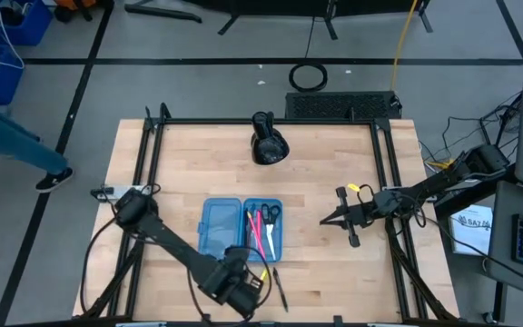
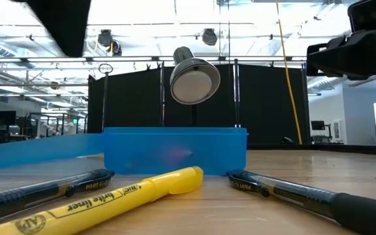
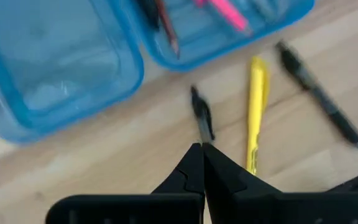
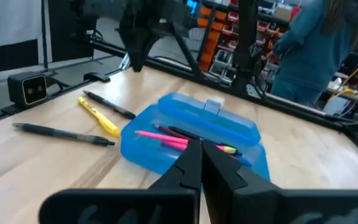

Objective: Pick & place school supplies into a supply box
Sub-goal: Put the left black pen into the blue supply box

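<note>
Nearest the low camera: a yellow highlighter (image 2: 119, 194) lies slantwise at the bottom of the low view, round plastic barrel with black lettering; a black pen (image 2: 41, 188) at lower left, another black pen (image 2: 305, 192) at lower right.
Supply box: the translucent light-blue case (image 1: 241, 228) lies open at lower centre of the high view, two rounded rectangular halves side by side on the counter (image 1: 334, 163); the left half shows nothing inside.
Already in the box: pink pens (image 1: 259, 232), a dark pencil, and black-handled scissors (image 1: 270, 213) in the right half.
Still on the counter: highlighter and both pens, just below the box's right half in the high view.
Left gripper (image 3: 201, 149): fingers pressed together, holding nothing, just short of one pen's end.
Right gripper (image 1: 323, 221): fingers pressed together, empty, right of the box, apart from it.
Around: a black lumpy object (image 1: 268, 143) at upper centre; pale wood-grain counter, black frame rails; a person in blue (image 4: 319, 46) beyond the counter.
</note>
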{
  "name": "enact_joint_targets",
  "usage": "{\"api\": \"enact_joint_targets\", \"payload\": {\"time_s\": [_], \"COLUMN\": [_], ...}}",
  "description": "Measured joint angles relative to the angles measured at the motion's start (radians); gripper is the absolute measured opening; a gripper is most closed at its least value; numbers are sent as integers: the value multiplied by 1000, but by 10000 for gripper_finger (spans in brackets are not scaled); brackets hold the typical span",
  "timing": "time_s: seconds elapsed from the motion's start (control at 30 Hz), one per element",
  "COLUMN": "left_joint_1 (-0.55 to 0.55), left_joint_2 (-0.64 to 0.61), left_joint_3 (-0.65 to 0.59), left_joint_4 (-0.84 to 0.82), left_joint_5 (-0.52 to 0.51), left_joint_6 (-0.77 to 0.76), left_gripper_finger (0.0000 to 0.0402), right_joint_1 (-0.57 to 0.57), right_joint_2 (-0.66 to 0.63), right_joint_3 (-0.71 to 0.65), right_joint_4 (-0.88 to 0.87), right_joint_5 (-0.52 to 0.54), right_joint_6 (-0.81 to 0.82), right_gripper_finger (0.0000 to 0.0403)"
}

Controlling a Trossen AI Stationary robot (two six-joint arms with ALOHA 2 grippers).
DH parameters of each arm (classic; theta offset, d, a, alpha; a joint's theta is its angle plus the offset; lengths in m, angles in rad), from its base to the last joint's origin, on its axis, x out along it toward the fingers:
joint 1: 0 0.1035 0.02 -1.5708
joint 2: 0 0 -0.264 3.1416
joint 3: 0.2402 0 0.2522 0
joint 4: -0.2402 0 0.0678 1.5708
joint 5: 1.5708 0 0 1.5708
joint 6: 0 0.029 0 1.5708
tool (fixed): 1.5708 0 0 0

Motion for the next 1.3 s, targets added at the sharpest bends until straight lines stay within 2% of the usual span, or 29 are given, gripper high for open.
{"api": "enact_joint_targets", "payload": {"time_s": [0.1, 0.27, 0.43, 0.53, 0.6, 0.67, 0.77, 0.87, 1.03, 1.3], "left_joint_1": [1, -16, -31, -35, -29, -15, 4, 11, 25, 43], "left_joint_2": [2, -1, -1, -1, -1, 11, 60, 96, 119, 117], "left_joint_3": [-1, -1, -1, -1, -10, -27, -38, -40, -39, -39], "left_joint_4": [19, 33, 108, 123, 116, 143, 178, 179, 165, 156], "left_joint_5": [21, -125, -191, -219, -198, -111, -3, 39, 55, 46], "left_joint_6": [-7, -18, 88, 77, 27, -10, 19, 29, 29, 55], "left_gripper_finger": [3, 25, 80, 128, 158, 181, 204, 219, 234, 234], "right_joint_1": [0, 0, 0, 0, 0, 0, 0, 0, 0, 0], "right_joint_2": [0, 0, 0, 0, 0, 0, 0, 0, 0, 0], "right_joint_3": [0, 0, 0, 0, 0, 0, 0, 0, 0, 0], "right_joint_4": [14, 35, 36, 35, 27, 17, 13, 21, 25, 31], "right_joint_5": [0, 0, 0, 0, 0, 0, 0, 0, 1, 1], "right_joint_6": [-10, -15, 11, 20, 25, 28, 28, 42, 50, 49], "right_gripper_finger": [0, 0, 0, 0, 0, 0, 0, 0, 0, 0]}}
